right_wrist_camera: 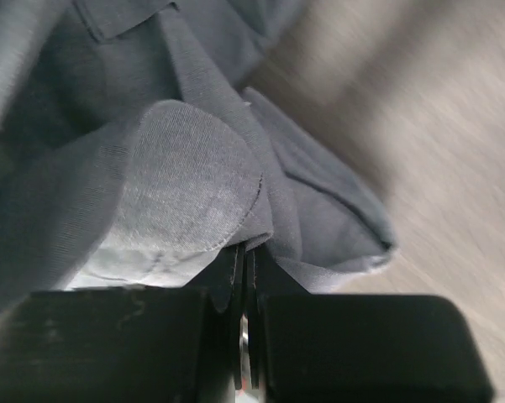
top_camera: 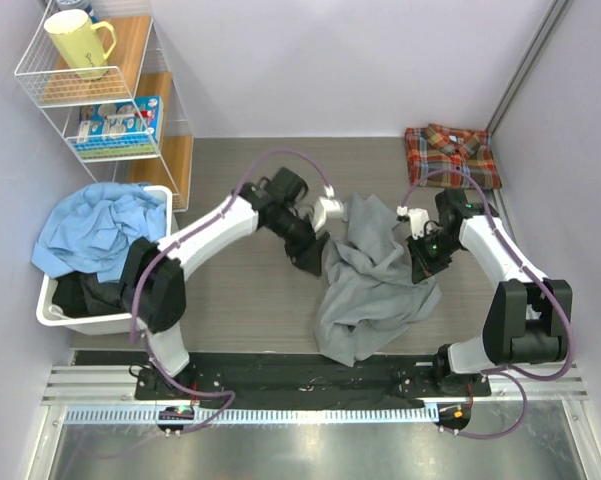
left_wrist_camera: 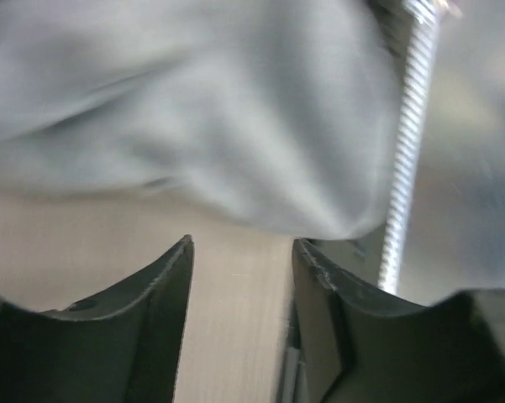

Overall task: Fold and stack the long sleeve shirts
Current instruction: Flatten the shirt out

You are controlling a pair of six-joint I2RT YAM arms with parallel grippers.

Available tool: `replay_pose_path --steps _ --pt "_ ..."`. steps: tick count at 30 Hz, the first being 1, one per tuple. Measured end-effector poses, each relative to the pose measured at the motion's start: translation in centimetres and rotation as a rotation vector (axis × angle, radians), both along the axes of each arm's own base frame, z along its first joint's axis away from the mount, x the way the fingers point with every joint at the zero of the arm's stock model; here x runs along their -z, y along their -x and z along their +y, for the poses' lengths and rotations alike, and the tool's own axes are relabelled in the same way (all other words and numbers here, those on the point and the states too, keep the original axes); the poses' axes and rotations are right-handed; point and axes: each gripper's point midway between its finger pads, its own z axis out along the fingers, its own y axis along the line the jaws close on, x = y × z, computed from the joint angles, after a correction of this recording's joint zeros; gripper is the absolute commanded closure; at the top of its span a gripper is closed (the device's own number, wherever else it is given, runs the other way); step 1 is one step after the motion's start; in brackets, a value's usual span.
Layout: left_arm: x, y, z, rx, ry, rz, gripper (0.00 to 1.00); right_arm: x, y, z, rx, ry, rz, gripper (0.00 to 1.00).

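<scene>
Two claws: we see the right claw [right_wrist_camera: 244, 252] pinching the grey shirt [top_camera: 365, 280], likely to spread it; the left claw [left_wrist_camera: 242, 243] is parted, empty.

The plain mid-grey soft cloth long sleeve shirt [top_camera: 365, 290] lies unfolded and crumpled in the middle of the worktop [top_camera: 240, 290], a long rumpled heap running from far to near, its near end bunched in loose folds. At its right edge a doubled fold of cloth is pinched in the closed right hand [right_wrist_camera: 244, 252]. The red-orange-and-blue plaid cloth shirt [top_camera: 450, 153] lies folded flat at the far right corner, well apart.
</scene>
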Motion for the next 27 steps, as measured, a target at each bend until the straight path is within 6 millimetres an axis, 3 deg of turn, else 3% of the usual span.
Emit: replay_pose_path --steps 3,6,9,10,11,12,15,19,27 --pt "0.6 -7.9 0.8 -0.207 -0.011 -0.025 0.36 0.2 0.6 -2.3 -0.014 0.092 -0.023 0.99" --pt "1.1 -15.7 0.5 -0.36 -0.009 -0.096 0.33 0.3 0.9 -3.1 -0.045 0.139 -0.039 0.99" --pt "2.4 -20.2 -1.6 -0.423 -0.006 -0.121 0.3 1.1 1.6 -3.7 -0.07 0.17 -0.022 0.99" --pt "2.9 -21.0 -2.4 -0.433 -0.005 -0.118 0.2 1.3 1.9 -3.9 -0.076 0.179 -0.012 0.99" --pt "3.4 -21.8 -3.1 -0.445 -0.003 -0.119 0.18 1.4 2.0 -4.0 -0.079 0.185 -0.007 0.99" --pt "4.3 -22.8 -4.0 -0.464 -0.002 -0.112 0.06 1.5 2.1 -4.2 -0.079 0.19 -0.004 0.99" --pt "6.3 -24.9 -6.2 -0.516 0.012 -0.082 0.02 1.6 2.2 -4.7 -0.069 0.199 0.001 0.99" --pt "8.4 -26.4 -8.6 -0.604 0.044 -0.044 0.03 1.6 2.2 -4.9 -0.056 0.201 0.003 0.99" --pt "9.1 -27.9 -11.7 -0.736 0.058 -0.126 0.15 0.9 1.4 -4.8 -0.039 0.19 -0.007 0.99"
